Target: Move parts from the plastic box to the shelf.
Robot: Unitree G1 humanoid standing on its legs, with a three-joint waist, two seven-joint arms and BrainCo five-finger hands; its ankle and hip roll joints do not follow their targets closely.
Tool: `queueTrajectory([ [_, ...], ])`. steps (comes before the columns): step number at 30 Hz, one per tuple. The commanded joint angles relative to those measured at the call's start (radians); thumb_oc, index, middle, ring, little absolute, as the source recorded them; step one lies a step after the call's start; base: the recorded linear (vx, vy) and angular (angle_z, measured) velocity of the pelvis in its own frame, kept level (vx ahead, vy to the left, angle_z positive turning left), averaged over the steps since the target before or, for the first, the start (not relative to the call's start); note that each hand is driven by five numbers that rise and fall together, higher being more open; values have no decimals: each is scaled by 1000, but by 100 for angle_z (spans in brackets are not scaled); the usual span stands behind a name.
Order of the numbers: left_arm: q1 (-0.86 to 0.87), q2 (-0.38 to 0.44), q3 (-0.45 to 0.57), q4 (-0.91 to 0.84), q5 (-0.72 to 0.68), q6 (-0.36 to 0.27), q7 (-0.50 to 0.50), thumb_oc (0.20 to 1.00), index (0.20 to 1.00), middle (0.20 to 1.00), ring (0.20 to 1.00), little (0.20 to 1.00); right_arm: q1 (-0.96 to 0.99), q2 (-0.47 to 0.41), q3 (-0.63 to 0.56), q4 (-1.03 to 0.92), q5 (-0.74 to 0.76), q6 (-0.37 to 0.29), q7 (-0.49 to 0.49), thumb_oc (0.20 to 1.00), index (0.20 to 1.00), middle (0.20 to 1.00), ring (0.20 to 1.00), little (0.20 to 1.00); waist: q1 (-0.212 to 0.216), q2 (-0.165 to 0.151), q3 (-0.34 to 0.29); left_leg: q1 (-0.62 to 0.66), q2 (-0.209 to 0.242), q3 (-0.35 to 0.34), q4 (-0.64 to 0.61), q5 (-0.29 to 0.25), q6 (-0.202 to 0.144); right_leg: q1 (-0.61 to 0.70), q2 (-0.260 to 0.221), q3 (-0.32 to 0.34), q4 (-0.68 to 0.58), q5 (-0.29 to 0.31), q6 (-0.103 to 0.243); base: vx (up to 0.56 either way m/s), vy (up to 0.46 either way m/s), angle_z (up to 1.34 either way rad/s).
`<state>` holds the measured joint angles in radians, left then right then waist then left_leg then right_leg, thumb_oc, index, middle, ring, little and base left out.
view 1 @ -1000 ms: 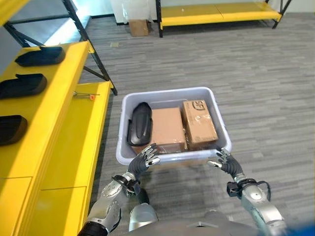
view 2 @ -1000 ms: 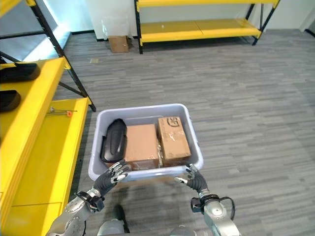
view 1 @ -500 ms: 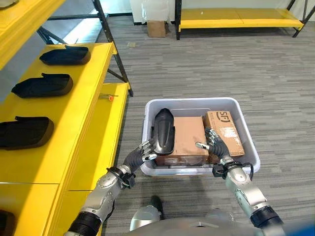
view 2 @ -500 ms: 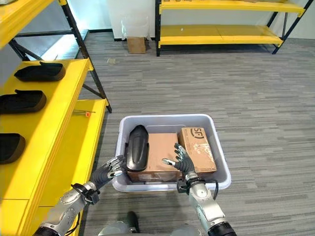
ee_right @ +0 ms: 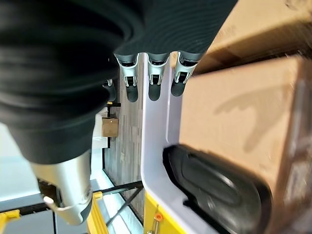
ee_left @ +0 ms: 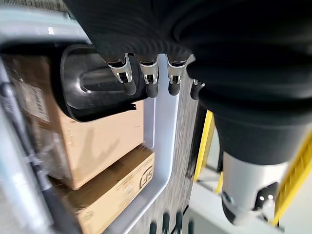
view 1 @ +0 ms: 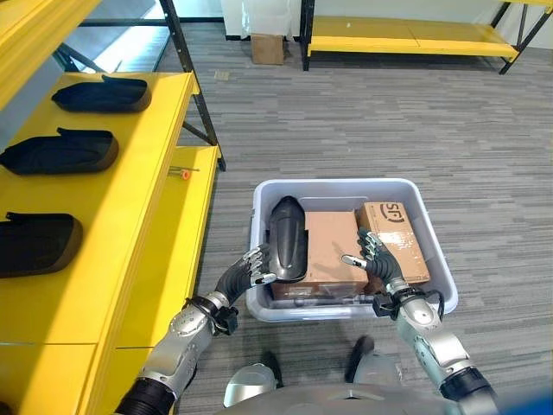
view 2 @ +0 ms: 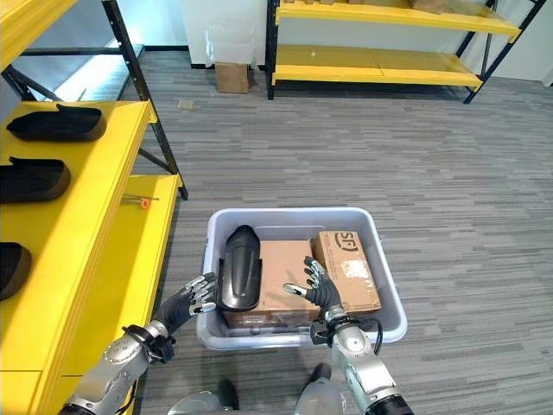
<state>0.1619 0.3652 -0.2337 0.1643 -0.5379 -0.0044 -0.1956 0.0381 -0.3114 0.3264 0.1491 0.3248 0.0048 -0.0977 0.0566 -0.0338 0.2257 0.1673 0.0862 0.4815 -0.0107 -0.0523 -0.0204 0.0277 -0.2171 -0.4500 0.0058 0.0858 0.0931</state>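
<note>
Down on the grey plank floor [view 1: 449,130], the pale plastic box [view 1: 432,251] sat just beside the yellow shelf [view 1: 130,225]. Inside it a long, black, glossy moulded part [view 1: 287,237], rounded at its far end, lay along the box's shelf-side wall, resting partly on a large plain cardboard carton [view 1: 331,246]; a narrower printed carton [view 1: 393,240] lay next to that, against the opposite wall. The left robot hand [view 1: 252,268] reached over the box's near rim, its fingers spread and loosely bent beside the near end of the black part; the wrist view showed the fingertips close to the part's edge, but not gripping it. The right robot hand [view 1: 374,262] hovered over the seam between the two cartons with fingers splayed, holding nothing. Three similar black parts [view 1: 60,152] already lay in a row on the shelf's upper level, the nearest cut off at the view's edge.
</note>
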Motion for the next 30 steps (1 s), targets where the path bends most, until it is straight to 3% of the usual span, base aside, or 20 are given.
queueTrajectory([
  [1,-71,-14,-16,-65,-21,-90,31,1000,1000,1000,1000,1000,-44,-39,8,-84,-36,-62,-5,1000,1000,1000,1000,1000,4,9,25,-69,88,-76,16,41,-51,30,-23,-4,66,-72,78,26,-115,-36],
  [6,-108,-17,-28,-39,29,-109,73,1000,1000,1000,1000,1000,-52,-56,-5,-98,16,-68,-41,1000,1000,1000,1000,1000,-17,12,33,-77,107,-64,57,39,-60,37,-8,1,91,-103,54,109,-28,-15],
  [8,-136,-15,-27,-19,32,-126,159,1000,1000,1000,1000,1000,-42,-51,-22,-115,20,-87,-59,1000,1000,1000,1000,1000,-34,16,38,-79,100,-59,69,29,-55,27,-3,16,114,-117,52,151,54,-2],
  [11,-175,-15,-22,-4,24,-76,196,1000,1000,1000,1000,1000,-48,-51,-42,-132,12,-98,-78,1000,1000,1000,1000,1000,-47,17,56,-100,93,-60,94,15,-46,-2,0,34,149,-134,52,42,39,-4],
  [15,-266,-9,-29,74,68,-60,372,1000,1000,1000,1000,1000,-89,-68,-53,-143,32,-92,-50,1000,1000,1000,1000,1000,-59,18,106,-166,95,-75,136,8,-43,-75,-8,57,218,-160,48,-68,30,-2],
  [19,-375,-16,-39,150,87,-71,478,1000,1000,1000,1000,1000,-144,-85,-57,-184,30,-155,-73,1000,1000,1000,1000,1000,-62,13,173,-265,106,-88,189,6,-43,-171,-14,76,272,-171,45,-154,-3,0],
  [21,-427,-22,-44,194,169,-63,557,1000,1000,1000,1000,1000,-180,-95,-57,-199,59,-173,-58,1000,1000,1000,1000,1000,-64,6,201,-315,117,-98,216,6,-49,-219,-14,85,295,-173,43,-118,-10,6],
  [23,-471,-11,-62,232,299,-13,671,1000,1000,1000,1000,1000,-215,-100,-49,-214,42,-153,-59,1000,1000,1000,1000,1000,-67,-1,220,-352,127,-106,234,11,-58,-253,-8,94,306,-174,40,-65,10,1],
  [24,-489,-11,-68,254,288,16,708,1000,1000,1000,1000,1000,-231,-104,-44,-218,43,-130,-65,1000,1000,1000,1000,1000,-69,-5,229,-368,133,-109,242,14,-63,-267,-4,97,311,-175,38,-91,20,-6],
  [26,-534,-31,-65,320,279,23,775,1000,1000,1000,1000,1000,-270,-113,-28,-214,52,-92,-81,1000,1000,1000,1000,1000,-73,-15,251,-410,143,-115,265,15,-70,-304,2,103,323,-178,34,-91,9,-9],
  [30,-592,-45,-48,374,299,29,843,1000,1000,1000,1000,1000,-300,-126,-26,-203,41,-79,-58,1000,1000,1000,1000,1000,-79,-48,289,-488,168,-118,316,7,-74,-376,7,103,361,-184,33,-79,-50,-9],
])
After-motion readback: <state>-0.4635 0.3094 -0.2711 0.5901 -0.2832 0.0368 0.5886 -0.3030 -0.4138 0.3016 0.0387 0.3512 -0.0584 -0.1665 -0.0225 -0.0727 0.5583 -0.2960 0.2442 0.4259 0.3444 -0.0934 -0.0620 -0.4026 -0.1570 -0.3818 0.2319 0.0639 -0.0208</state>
